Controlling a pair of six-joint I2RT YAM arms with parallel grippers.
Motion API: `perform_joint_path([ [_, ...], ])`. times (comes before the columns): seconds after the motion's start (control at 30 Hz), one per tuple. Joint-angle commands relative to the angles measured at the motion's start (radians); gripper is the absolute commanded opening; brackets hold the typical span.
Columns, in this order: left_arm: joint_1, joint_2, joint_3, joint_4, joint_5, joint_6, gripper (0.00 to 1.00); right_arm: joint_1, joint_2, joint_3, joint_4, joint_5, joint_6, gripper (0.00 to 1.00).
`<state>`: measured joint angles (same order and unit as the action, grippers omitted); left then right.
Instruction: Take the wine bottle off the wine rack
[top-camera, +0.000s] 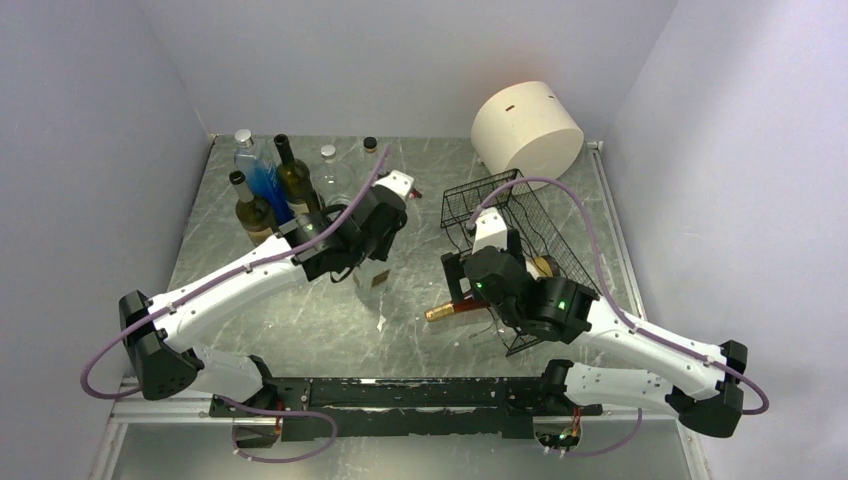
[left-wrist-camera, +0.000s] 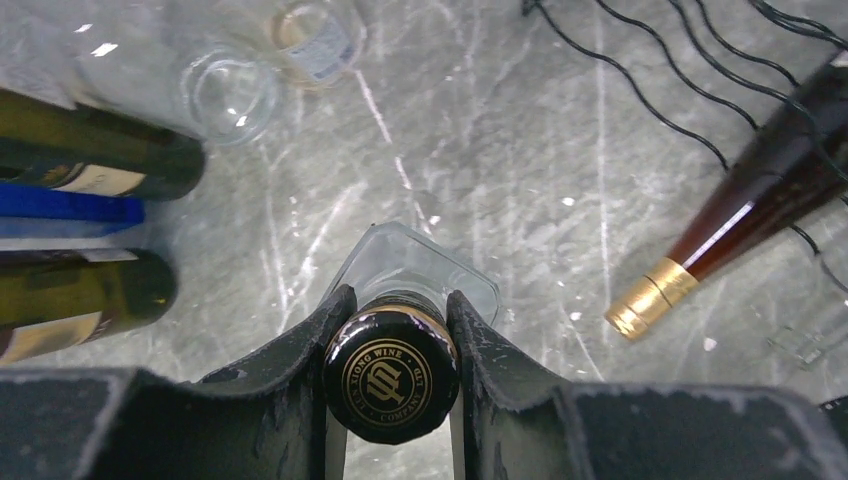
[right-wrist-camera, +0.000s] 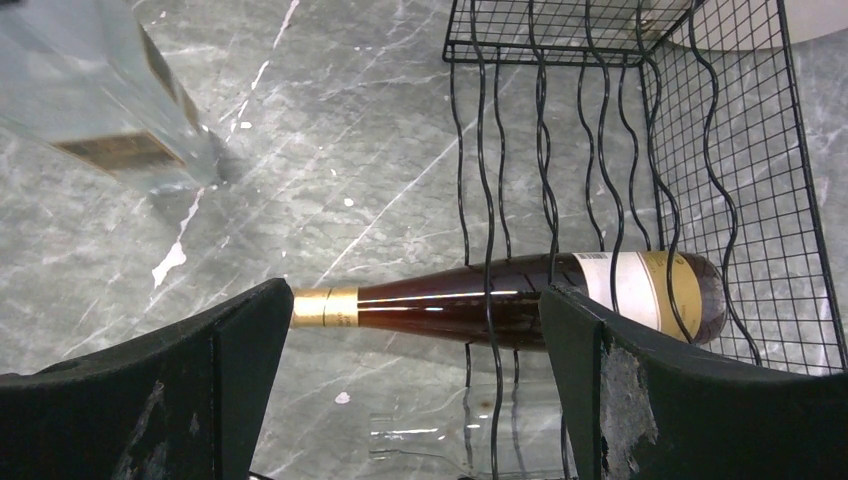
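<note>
Entry: grey marbled tabletop (right-wrist-camera: 350, 150) enclosed by plain pale walls (top-camera: 400, 50), with two arms over it.
We list the right gripper (right-wrist-camera: 410, 320) with its fingers spread wide and holding nothing. The wine bottle (right-wrist-camera: 520, 300) lies crosswise just beyond the gap between them. Its labelled body sits under the wavy wires of the wine rack (right-wrist-camera: 700, 150), off the gripper's right finger, and its gold-foiled neck sticks out past the rack towards the left finger. We list the left gripper (left-wrist-camera: 398, 305) clamped on the black-capped neck of a clear square bottle (left-wrist-camera: 420, 255), which is held up off the table. Standing bottles (top-camera: 265, 185) cluster beyond and to the left of that gripper. A cream cylinder (top-camera: 527, 125) rests against the back wall, beyond the rack.
</note>
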<state>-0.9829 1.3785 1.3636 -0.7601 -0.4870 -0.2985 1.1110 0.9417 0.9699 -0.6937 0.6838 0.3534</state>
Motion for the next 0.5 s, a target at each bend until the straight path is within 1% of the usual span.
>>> perform_joint_path([
  [0.0, 0.096, -0.032, 0.093, 0.022, -0.066, 0.047, 0.07, 0.001, 0.007, 0.022, -0.005, 0.064, -0.021, 1.00],
  [0.17, 0.277, -0.080, 0.067, 0.091, 0.032, 0.097, 0.07, 0.000, 0.007, 0.061, -0.001, 0.094, -0.036, 1.00],
  [0.33, 0.417, -0.090, 0.049, 0.150, 0.026, 0.107, 0.07, 0.000, 0.001, 0.066, 0.035, 0.091, -0.054, 1.00],
  [0.47, 0.513, -0.080, 0.046, 0.159, 0.027, 0.069, 0.07, -0.001, 0.019, 0.080, 0.017, 0.093, -0.049, 1.00],
])
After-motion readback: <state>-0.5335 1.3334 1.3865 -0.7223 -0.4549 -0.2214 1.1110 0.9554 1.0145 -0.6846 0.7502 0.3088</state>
